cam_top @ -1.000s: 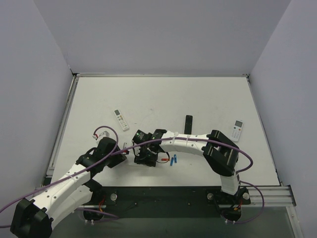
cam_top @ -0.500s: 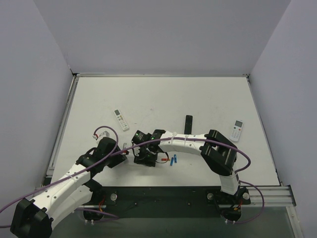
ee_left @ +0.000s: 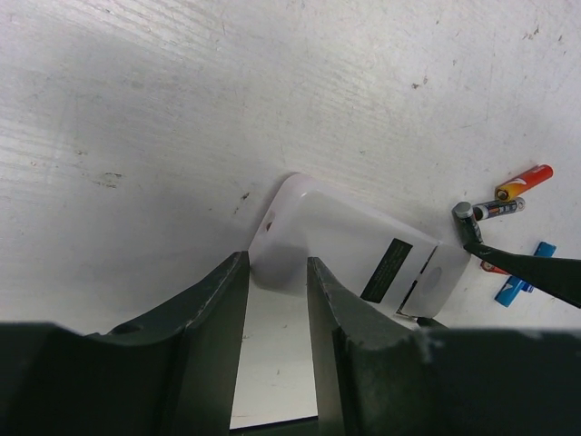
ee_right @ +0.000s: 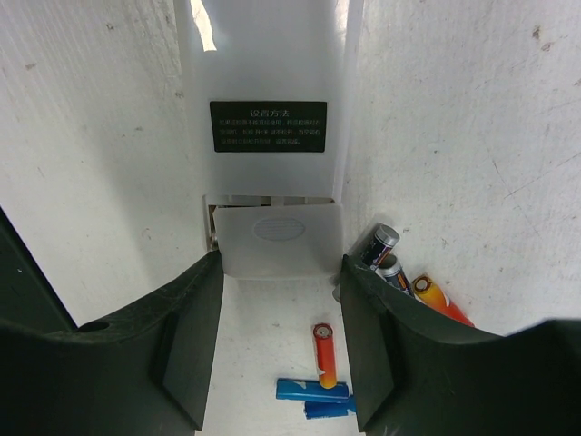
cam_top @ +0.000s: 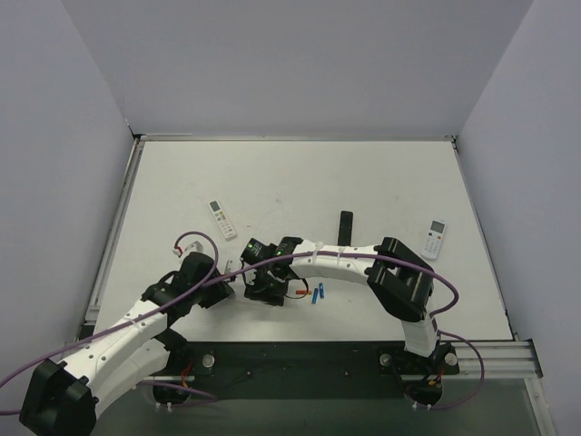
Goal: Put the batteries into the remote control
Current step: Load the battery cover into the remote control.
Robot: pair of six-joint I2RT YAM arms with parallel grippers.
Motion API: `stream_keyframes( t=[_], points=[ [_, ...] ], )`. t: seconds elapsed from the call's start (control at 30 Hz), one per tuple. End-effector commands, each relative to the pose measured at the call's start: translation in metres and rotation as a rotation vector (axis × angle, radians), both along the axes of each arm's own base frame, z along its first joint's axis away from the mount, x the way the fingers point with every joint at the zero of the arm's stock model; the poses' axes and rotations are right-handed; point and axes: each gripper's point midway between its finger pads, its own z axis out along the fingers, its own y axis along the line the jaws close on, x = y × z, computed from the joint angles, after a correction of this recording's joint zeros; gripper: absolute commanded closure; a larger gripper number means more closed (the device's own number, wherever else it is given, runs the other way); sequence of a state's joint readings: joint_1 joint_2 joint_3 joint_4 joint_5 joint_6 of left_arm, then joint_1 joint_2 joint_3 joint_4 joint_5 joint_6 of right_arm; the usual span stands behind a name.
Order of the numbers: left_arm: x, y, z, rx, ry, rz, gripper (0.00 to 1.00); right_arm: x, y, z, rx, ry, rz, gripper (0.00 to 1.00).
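Note:
The remote control (ee_right: 272, 82) lies back up, showing its dark label (ee_right: 268, 125). Its battery cover (ee_right: 280, 238) has slid a little out, leaving a gap at its upper edge. My right gripper (ee_right: 281, 263) is shut on that cover, one finger against each side. My left gripper (ee_left: 277, 263) is closing on the opposite, rounded end of the remote control (ee_left: 345, 236). From above, both grippers (cam_top: 232, 283) (cam_top: 263, 289) hide the remote. Loose batteries lie beside it: a red-orange one (ee_right: 324, 354), blue ones (ee_right: 311, 391), dark grey ones (ee_right: 381, 245) and an orange-red one (ee_right: 436, 300).
A slim white remote (cam_top: 221, 218) lies beyond the left arm. A black remote (cam_top: 345, 227) and another white remote (cam_top: 435, 238) lie further right. Blue batteries (cam_top: 317, 295) sit near the table's front edge. Grey walls enclose three sides.
My left gripper's fingers have drawn closer together around the remote's end, and the left arm has edged slightly. The right arm and the batteries have stayed where they were.

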State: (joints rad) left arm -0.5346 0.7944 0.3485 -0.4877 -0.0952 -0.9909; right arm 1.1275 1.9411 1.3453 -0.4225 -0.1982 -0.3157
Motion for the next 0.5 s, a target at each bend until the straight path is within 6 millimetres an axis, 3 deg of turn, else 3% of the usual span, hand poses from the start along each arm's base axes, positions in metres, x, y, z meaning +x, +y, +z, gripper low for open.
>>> stream_keyframes(
  t=[0.0, 0.47],
  points=[
    [0.0077, -0.0102, 0.0053, -0.044, -0.03, -0.019, 0.59, 0.0014, 0.0117, 0.0062, 0.02, 0.004, -0.038, 0.71],
    [0.0069, -0.0159, 0.0056, -0.07, -0.03, -0.032, 0.65, -0.0069, 0.0205, 0.0074, 0.032, 0.065, -0.05, 0.71]
  ],
)
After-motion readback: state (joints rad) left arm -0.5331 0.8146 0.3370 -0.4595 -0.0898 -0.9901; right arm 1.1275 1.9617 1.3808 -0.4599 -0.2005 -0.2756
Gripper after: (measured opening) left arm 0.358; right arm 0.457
